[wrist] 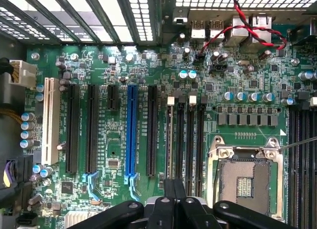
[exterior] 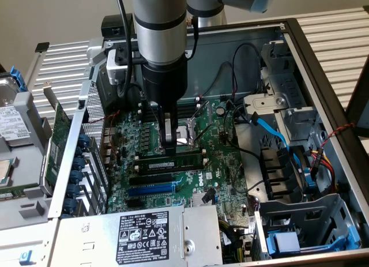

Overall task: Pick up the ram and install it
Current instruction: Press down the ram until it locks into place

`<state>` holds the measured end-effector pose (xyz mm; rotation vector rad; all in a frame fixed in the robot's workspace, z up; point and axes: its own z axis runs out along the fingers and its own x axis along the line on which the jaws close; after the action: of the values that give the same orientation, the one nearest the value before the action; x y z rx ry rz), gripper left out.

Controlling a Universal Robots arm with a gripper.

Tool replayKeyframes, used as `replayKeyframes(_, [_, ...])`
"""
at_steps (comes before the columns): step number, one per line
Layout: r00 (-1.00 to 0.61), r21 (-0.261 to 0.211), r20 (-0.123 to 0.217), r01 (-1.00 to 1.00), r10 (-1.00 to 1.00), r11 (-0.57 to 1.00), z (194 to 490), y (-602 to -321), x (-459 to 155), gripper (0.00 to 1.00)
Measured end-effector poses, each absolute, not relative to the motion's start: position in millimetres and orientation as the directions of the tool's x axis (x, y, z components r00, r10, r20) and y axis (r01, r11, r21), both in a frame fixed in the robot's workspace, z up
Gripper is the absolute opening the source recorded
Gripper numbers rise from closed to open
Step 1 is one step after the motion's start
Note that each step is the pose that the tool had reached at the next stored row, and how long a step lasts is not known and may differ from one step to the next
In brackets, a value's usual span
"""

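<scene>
**Robot arm works a memory stick at the slots of an open desktop computer**

The tool (exterior: 169, 141) hangs low over the motherboard (exterior: 225, 163), just beside the processor socket (exterior: 187, 134), directly above the ram (exterior: 170, 162), which lies along the memory slots (wrist: 185, 140) toward the exterior view's left of centre. Whether the stick is fully seated cannot be told. In the wrist view the tool's fingers (wrist: 171, 209) look drawn close together, with no stick visibly between them, so the tool appears pressed together and empty. Doing this step well would seem to call for keeping the stick square to its slot, pressing straight down and evenly along its length, and staying clear of the socket lever (wrist: 297, 142) and nearby capacitors (wrist: 247, 96).
</scene>
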<state>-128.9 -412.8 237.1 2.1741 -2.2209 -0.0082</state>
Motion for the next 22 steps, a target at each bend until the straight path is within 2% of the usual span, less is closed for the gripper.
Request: replayKeyframes(22, [-0.017, 0.019, 0.02, -1.0, -1.0, 0.018, 230.0, -414.4, -129.2, 0.11])
